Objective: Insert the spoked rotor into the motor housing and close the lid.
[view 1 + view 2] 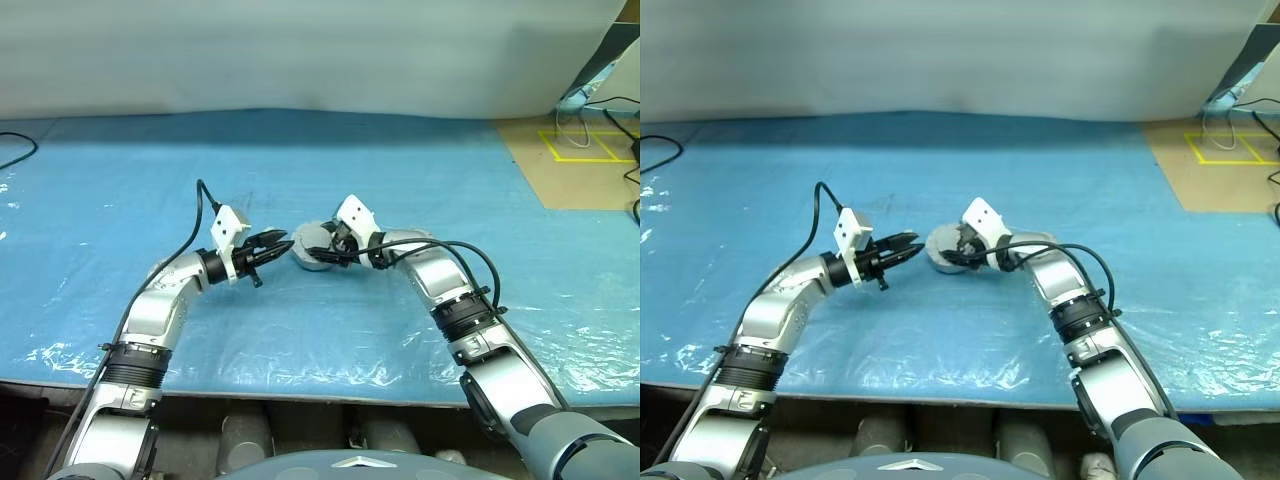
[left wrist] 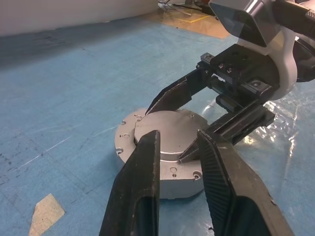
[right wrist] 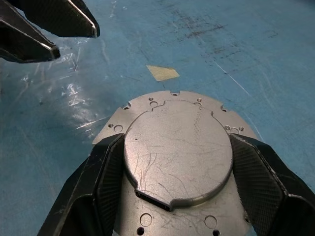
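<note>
One assembled silver puck is found mid-table on the blue table cover (image 1: 400, 170), and it is being worked from both sides. The motor housing (image 3: 147, 105) is seen from the right wrist as a flat flange dotted with screw holes, and the lid (image 3: 177, 157) is laid on top of it, smooth grey face up, its notched outline sunk into the matching recess. The right gripper (image 3: 177, 139) is clamped on that lid, with one black pad pressed against each side of the disc. The left gripper (image 1: 282, 243) is held just beside the puck, its fingers a little apart with nothing between them.

The spoked rotor is judged to be already shut beneath the lid, so most of the job can be counted as done. The lid looks seated but is not yet let go; a last press or twist and a release are probably what is left.

No brand, label or legible writing is made out on the metal. A scrap of pale tape (image 3: 162, 73) is stuck to the cover nearby, unmarked.
</note>
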Available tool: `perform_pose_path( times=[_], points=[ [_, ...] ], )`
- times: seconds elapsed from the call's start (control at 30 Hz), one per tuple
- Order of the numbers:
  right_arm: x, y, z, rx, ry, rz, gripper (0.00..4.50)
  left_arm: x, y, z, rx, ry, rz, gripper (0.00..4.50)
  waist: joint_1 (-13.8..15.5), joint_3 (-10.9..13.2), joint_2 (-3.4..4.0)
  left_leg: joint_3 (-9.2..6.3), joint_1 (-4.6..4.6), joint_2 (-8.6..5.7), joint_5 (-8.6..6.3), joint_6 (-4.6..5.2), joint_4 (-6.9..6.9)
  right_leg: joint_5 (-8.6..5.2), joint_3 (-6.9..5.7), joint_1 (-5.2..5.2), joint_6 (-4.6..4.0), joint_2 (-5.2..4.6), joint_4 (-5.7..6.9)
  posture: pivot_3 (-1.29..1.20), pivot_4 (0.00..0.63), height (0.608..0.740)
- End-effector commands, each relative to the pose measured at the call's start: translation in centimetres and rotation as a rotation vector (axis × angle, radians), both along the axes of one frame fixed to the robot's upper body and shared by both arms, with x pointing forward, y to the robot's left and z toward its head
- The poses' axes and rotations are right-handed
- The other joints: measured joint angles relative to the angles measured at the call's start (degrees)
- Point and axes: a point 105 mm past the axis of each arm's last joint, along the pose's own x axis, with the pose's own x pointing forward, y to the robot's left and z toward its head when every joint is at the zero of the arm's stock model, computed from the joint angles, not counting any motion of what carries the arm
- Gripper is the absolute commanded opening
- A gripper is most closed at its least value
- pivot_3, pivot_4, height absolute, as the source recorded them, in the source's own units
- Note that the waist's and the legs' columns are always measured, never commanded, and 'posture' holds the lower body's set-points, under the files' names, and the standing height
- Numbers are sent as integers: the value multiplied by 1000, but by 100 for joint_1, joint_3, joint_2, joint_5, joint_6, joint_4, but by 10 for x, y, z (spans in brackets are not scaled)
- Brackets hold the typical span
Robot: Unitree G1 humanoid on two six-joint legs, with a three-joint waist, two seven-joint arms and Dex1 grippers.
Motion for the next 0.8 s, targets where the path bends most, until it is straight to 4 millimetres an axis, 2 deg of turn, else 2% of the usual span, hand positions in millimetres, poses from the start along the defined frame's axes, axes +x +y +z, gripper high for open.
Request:
perform_pose_path(
  times=[0.03,0.3,0.43,0.6,0.8],
  points=[
    [-15,-26,-69,-182,195,-107,2949,0,-3,12,-3,-49,-12,1222,0,-2,-1,1,1,0,0,0,-1,0,3,0,0,0,-1,0,150,740],
    [-19,-23,-59,-140,194,-65,2949,3,-3,9,3,-44,-1,1222,5,-1,0,-2,3,-2,-1,0,-10,-1,6,-9,3,0,-5,0,150,740],
    [-41,-18,-48,-69,250,57,2949,8,-5,-2,55,-42,19,1222,26,-3,3,-1,-17,-2,0,0,-14,-10,6,-13,16,0,-22,0,150,740],
    [-57,-32,-50,-81,314,109,2949,9,-9,-2,47,-45,6,1222,28,-8,-1,13,-70,-2,-6,-23,-23,10,-9,-23,-15,1,-84,0,150,740],
    [-62,-36,-51,-89,315,137,2949,-7,-15,-1,20,-10,-107,1222,35,-9,-1,12,-73,4,-10,-16,-22,-4,-23,-22,-24,3,-82,0,150,740]
  ],
)
